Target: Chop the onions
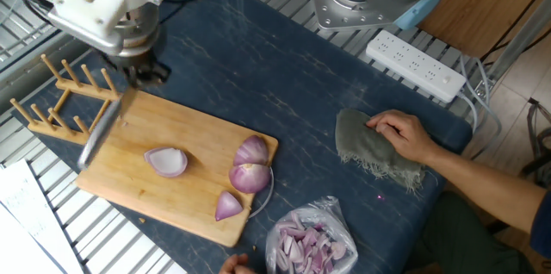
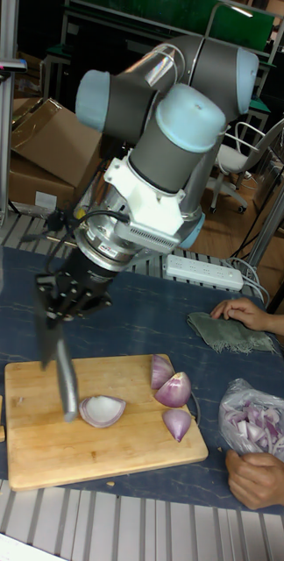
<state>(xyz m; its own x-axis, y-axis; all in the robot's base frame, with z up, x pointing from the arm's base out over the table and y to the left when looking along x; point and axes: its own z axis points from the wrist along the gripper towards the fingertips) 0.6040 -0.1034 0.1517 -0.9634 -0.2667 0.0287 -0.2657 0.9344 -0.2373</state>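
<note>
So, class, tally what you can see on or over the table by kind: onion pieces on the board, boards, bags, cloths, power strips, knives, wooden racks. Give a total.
Onion pieces: 4
Board: 1
Bag: 1
Cloth: 1
Power strip: 1
Knife, held in the gripper: 1
Rack: 1
Total: 10

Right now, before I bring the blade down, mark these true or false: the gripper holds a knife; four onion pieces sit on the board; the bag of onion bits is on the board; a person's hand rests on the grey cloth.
1. The gripper holds a knife: true.
2. Four onion pieces sit on the cutting board: true.
3. The bag of onion bits is on the board: false, it lies on the blue mat beside the board.
4. A person's hand rests on the grey cloth: true.
5. The blade is cutting an onion: false, it is beside the leftmost piece.
</note>
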